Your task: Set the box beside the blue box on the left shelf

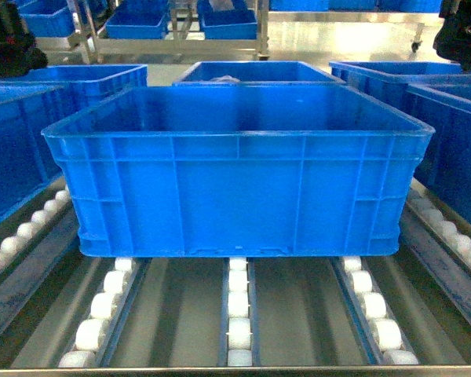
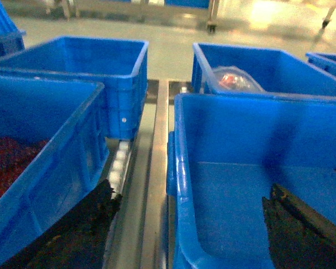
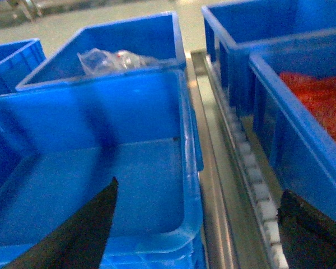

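The box (image 1: pixel 235 188) is a large bright-blue open crate, empty inside, standing on the white roller tracks of the steel left shelf (image 1: pixel 237 314). My left gripper (image 2: pixel 187 224) is open, its dark fingers (image 2: pixel 73 235) straddling the box's left wall (image 2: pixel 182 168) without touching it. My right gripper (image 3: pixel 196 224) is also open, one finger inside the box (image 3: pixel 101 168) and one outside over the rollers. The blue box (image 1: pixel 16 149) on the left holds red material (image 2: pixel 11 162). A steel rail separates it from the box.
Behind the box stands a blue crate (image 3: pixel 109 59) with a clear plastic bag in it. To the right, another blue crate (image 3: pixel 313 101) holds red material. More crates sit at the back left (image 2: pixel 84 61) and on far racks (image 1: pixel 137 23). The arms' dark bodies (image 1: pixel 8 39) hang at the head view's upper corners.
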Tool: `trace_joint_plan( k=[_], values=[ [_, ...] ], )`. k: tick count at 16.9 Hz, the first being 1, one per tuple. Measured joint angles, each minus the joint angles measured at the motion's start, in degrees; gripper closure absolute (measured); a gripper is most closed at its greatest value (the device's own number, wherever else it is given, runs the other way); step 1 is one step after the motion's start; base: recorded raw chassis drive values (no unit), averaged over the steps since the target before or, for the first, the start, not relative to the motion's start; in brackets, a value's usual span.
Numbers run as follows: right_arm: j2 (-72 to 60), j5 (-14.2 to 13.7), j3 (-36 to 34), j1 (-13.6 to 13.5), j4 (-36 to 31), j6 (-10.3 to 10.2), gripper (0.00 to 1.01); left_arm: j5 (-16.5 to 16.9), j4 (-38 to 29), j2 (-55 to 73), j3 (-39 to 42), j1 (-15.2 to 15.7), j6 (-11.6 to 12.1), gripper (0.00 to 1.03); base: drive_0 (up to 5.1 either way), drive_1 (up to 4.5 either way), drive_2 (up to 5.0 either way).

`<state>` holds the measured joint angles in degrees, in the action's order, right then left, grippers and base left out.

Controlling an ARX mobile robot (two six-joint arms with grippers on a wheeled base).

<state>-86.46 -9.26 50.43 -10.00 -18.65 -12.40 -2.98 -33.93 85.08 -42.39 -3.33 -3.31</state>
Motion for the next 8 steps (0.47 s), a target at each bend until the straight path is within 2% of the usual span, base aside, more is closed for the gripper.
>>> trace_joint_plan(
  k=[1,2,3,4,5,7,8],
  values=[
    [2.7,0.4,-9.1,0.6,-13.1,5.4,0.29,0.0,-8.4,-2.5,7.4,0.1,1.3,0.37,0.0,0.0,0.0],
    [4.6,1.2,-14.5,1.4,-20.3,7.9,0.38,0.1,-12.6,-4.3,11.0,0.5,1.9,0.46,0.0,0.0,0.0],
    [10.5,2.1,-22.4,3.5,-30.3,10.6,0.62,2.7,-17.0,-10.4,17.2,2.9,2.3,0.7,0.0,0.0,0.0],
    [15.8,3.9,-29.8,4.5,-31.3,11.4,0.9,2.8,-17.0,-14.9,24.2,3.5,2.3,0.97,0.0,0.0,0.0],
    [17.7,4.7,-32.8,5.0,-31.1,12.0,1.0,2.8,-16.9,-17.1,26.7,3.4,2.3,1.01,0.0,0.0,0.0],
    [23.6,5.3,-37.2,6.3,-31.0,12.0,1.0,3.0,-16.2,-23.1,30.5,3.4,2.3,1.02,0.0,0.0,0.0],
    [26.5,8.9,-39.3,9.0,-30.0,12.0,1.0,2.9,-15.0,-25.7,32.5,3.4,2.3,1.02,0.0,0.0,0.0]
  ],
)
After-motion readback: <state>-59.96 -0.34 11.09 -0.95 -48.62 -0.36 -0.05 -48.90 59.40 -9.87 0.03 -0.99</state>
